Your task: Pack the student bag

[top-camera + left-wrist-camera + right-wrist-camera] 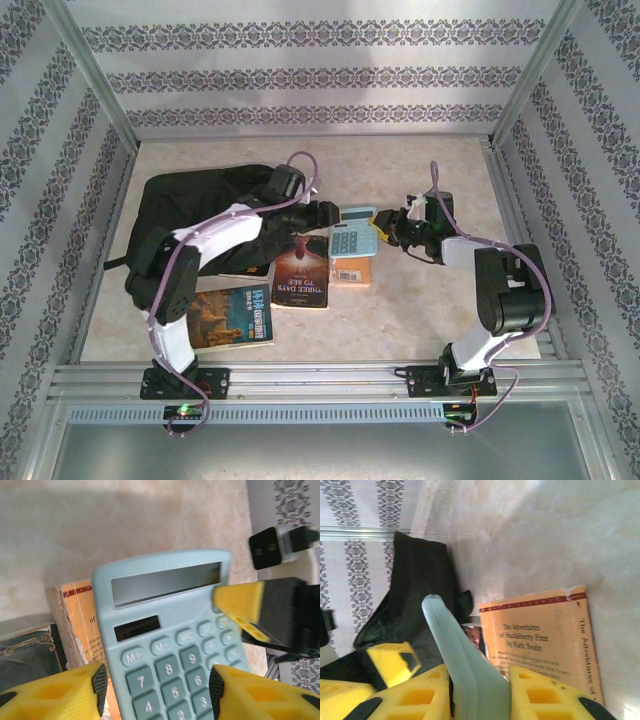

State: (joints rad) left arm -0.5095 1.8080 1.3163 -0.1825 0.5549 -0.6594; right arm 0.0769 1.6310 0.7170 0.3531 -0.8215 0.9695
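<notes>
Two sets of fingers meet at the calculator (352,238), mid-frame from above. My right fingers (540,695) pinch it front and back. My left fingers (60,695) stand wider, with a gap beside it. Bare marbled table (420,170) lies open at upper right, and patterned walls (300,80) ring it. The black bag (190,205) slumps at upper left. A dark book (302,270) reads "THREE DAYS TO SEE"; the orange book (540,635) reads "The Adventures of Huckleberry Finn".

1. The left arm (215,235) is reaching forward and inward, the left tool (158,682) holding its jaws parted.
2. The right arm (505,290) is bending inward, the right tool (480,690) pinching the calculator (462,655) edgewise between both fingers.
</notes>
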